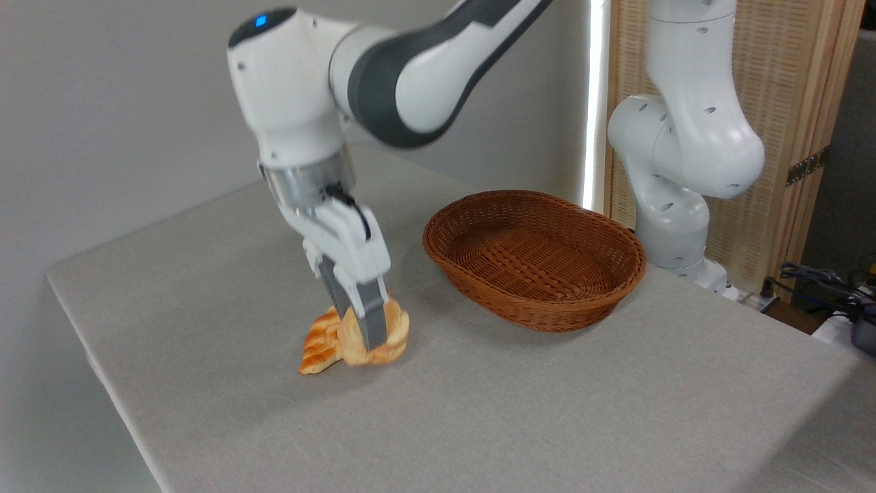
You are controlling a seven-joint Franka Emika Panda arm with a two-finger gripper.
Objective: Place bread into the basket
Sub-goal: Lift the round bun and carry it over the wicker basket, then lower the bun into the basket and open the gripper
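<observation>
The gripper [366,335] jaws clamp the pale bun [393,335]; a braided loaf [318,346] lies partly hidden behind it, the empty wicker basket [534,257] sits right.

The gripper [366,329] is a little above the table [547,411], its fingers closed on the sides of the pale round bread [393,335]. A braided orange-brown loaf [318,346] lies on the table, partly hidden behind the bread. The brown wicker basket [534,257] sits empty, apart to the right.
</observation>
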